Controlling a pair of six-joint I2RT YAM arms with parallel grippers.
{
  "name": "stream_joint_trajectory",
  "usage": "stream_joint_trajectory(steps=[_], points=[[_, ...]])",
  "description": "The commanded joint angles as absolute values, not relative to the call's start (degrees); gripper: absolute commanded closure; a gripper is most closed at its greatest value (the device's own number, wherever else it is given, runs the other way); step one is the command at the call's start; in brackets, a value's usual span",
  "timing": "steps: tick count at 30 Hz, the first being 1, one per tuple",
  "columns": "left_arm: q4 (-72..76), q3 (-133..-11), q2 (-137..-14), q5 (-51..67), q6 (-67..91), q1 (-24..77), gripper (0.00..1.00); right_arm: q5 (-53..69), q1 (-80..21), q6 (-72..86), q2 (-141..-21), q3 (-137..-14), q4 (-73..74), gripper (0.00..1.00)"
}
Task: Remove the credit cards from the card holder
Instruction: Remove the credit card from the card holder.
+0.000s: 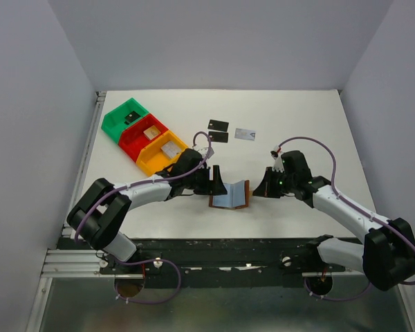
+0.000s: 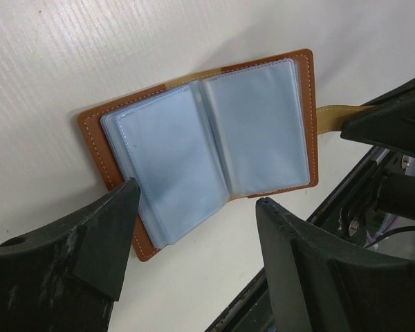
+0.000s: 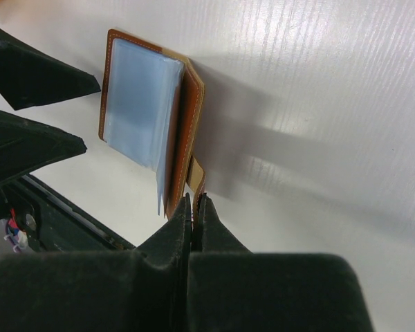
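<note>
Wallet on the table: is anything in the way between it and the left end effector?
No, nothing visible. The open left end effector sits right at the open wallet, one finger by its corner. The right end effector pinches its tab on the opposite side.

Place: robotics lab test cell
Enclosure: plain pale walls around a white table
Mounting: metal rail along the near edge

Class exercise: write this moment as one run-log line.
card holder: open on table | left gripper: open at its edge | right gripper: shut on its tab | out: black cards, silver card
</note>
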State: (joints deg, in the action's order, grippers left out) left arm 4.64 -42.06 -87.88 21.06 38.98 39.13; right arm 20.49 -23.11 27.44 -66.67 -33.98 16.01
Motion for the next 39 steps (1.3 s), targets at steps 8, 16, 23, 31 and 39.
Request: stream_joint_trajectory(steps=[8, 16, 23, 31, 39], points=[[2.4, -43.2, -89.6, 19.4, 38.0, 40.1, 0.21, 22.0, -22.7, 27.4, -66.9, -33.0, 14.7, 1.00], [1.2, -44.8, -92.0, 20.7, 37.1, 40.5, 0.21, 22.3, -22.6, 27.3, -67.3, -32.9, 14.5, 1.00], [4.1, -45.8, -93.1, 25.7, 35.3, 41.3, 0.21, 20.8, -22.7, 28.3, -69.9, -32.2, 14.2, 1.00], [4.4, -49.2, -94.7, 29.0, 32.4, 43.9, 0.21, 20.6, -22.6, 29.3, -71.5, -31.0, 12.9, 1.00], [4.6, -51.2, -94.6, 30.4, 30.0, 45.7, 0.21, 19.8, -22.7, 29.4, -72.4, -30.7, 12.9, 1.00]])
